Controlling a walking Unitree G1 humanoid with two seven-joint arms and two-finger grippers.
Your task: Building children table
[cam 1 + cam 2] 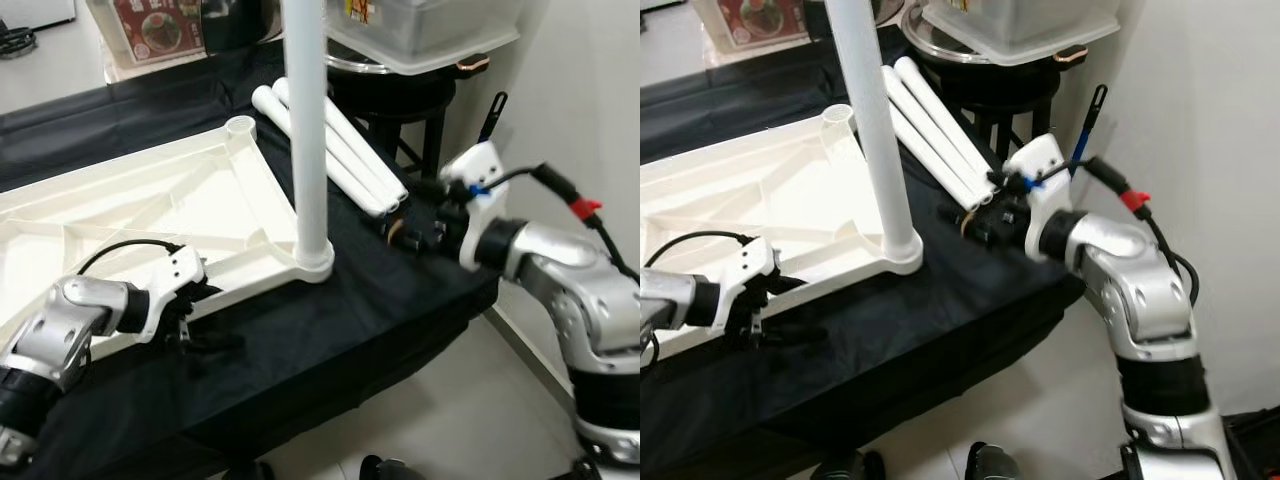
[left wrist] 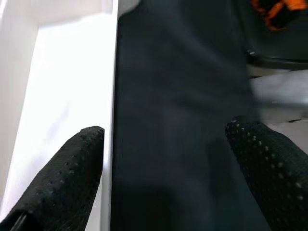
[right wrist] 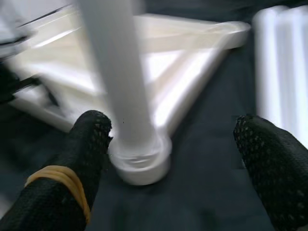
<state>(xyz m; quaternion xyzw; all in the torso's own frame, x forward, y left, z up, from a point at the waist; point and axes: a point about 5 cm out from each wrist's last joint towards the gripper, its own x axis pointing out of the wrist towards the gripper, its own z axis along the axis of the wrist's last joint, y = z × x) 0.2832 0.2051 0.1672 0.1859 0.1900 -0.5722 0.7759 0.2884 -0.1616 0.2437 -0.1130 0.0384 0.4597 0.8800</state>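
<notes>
Right pincer (image 3: 173, 159) gapes empty beside three loose legs (image 1: 340, 150); left pincer (image 2: 168, 163) spreads open across the tabletop (image 1: 140, 200) rim. One leg (image 1: 305, 120) stands fitted, so most assembly remains.

A black cloth (image 1: 330, 330) drapes the table, hanging over its near edge above a pale tiled floor (image 1: 450, 420). Beyond the right fingers, a dark stool (image 1: 400, 105) carries a clear lidded bin (image 1: 440, 30) against a plain white wall (image 1: 590, 110). A printed box (image 1: 150, 30) sits at the table's far side.
</notes>
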